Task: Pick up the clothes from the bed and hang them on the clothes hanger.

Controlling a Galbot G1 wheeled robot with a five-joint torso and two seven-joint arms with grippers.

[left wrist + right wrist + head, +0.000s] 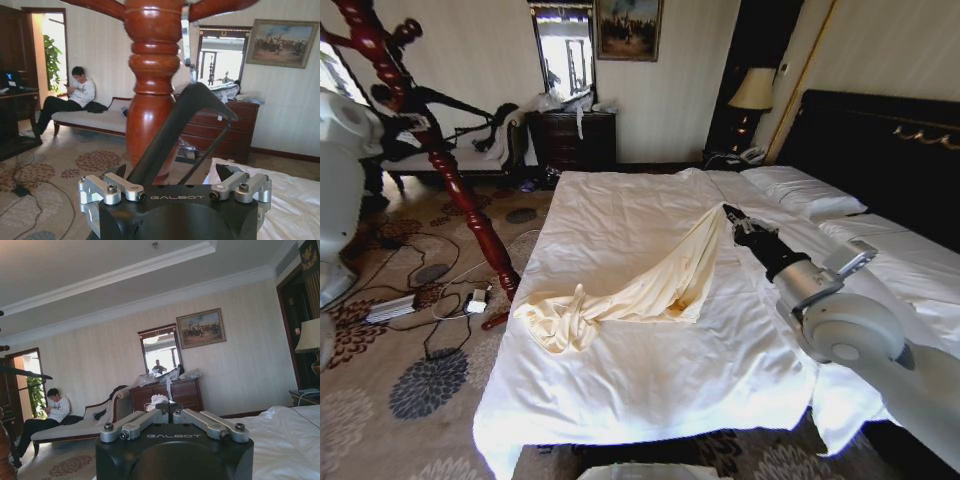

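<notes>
White sheets cover the bed (620, 380), with the wooden coat stand (440, 150) just off its left side. Your left gripper (175, 192) sits by that stand, jaws open at the black clothes hanger (185, 125). Right of it, the cream clothes (640, 290) trail across the bed, one corner raised by your right gripper (732, 216), jaws pressed together on the fabric.

You had a twisted red-brown coat stand (450, 170) rising at the left of the head view, cables and a white power strip (390, 308) on the floral carpet (425, 385) at its foot. Against the far wall stood a dark dresser (575, 138) under a mirror (565, 50), a framed painting (628, 28) beside it, and a lamp (753, 92) farther right.
</notes>
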